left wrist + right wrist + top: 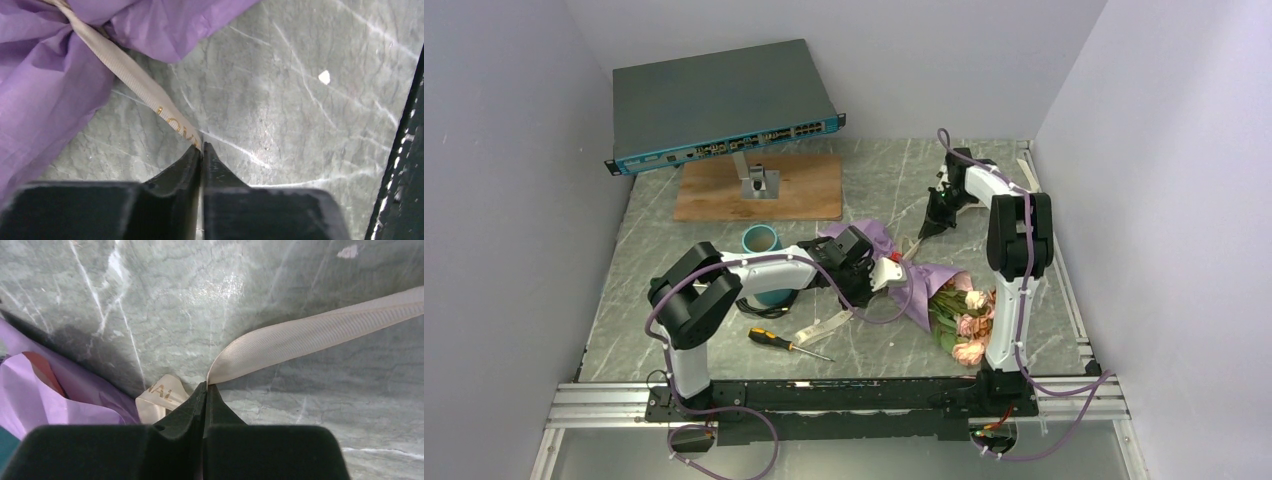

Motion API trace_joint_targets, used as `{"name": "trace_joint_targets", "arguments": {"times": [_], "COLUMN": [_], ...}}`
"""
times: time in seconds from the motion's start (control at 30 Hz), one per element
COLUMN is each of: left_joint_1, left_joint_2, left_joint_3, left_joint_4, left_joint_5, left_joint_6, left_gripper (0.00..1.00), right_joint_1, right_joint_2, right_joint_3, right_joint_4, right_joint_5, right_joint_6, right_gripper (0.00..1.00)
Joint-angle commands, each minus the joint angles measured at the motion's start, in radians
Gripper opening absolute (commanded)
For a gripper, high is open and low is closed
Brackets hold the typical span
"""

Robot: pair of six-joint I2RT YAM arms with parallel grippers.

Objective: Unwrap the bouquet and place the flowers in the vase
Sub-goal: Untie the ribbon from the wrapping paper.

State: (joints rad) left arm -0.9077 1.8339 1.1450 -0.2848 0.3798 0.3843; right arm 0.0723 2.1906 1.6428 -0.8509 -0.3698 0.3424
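Left pincer (202, 152) nips shut on the printed end of the cream ribbon (130, 74) — right pincer (206, 390) clamps a fold of it. Bouquet (936, 290) lies on the desk (624, 330) between the arms — vase (761, 240) beside the left arm.

Open marble (879, 170) beside the wooden board (809, 190) — vase (761, 240), bouquet (929, 285), screwdriver (789, 343) crowding the near half.

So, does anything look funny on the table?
A screwdriver lies near the bouquet; it has nothing to do with flowers. The grey box at the back sits tilted on a stand.
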Motion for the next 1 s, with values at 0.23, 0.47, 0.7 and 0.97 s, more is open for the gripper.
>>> {"name": "trace_joint_targets", "arguments": {"times": [0.23, 0.47, 0.7, 0.97], "left_joint_1": [-0.006, -0.007, -0.022, -0.03], "left_joint_2": [-0.052, -0.091, -0.149, -0.221], "left_joint_3": [-0.03, -0.06, -0.088, -0.157], "left_joint_4": [-0.097, -0.17, -0.276, -0.395], "left_joint_5": [0.07, 0.096, 0.137, 0.154], "left_joint_6": [0.022, 0.087, 0.152, 0.209], "left_gripper": [0.0, 0.0, 0.0, 0.0], "right_joint_1": [-0.066, -0.096, -0.129, -0.151], "right_joint_2": [0.031, 0.03, 0.062, 0.084], "right_joint_3": [0.107, 0.147, 0.219, 0.263], "right_joint_4": [0.029, 0.06, 0.055, 0.055], "right_joint_5": [-0.046, 0.017, 0.035, 0.051], "right_joint_6": [-0.022, -0.008, -0.005, -0.005], "right_gripper": [0.0, 0.0, 0.0, 0.0]}}
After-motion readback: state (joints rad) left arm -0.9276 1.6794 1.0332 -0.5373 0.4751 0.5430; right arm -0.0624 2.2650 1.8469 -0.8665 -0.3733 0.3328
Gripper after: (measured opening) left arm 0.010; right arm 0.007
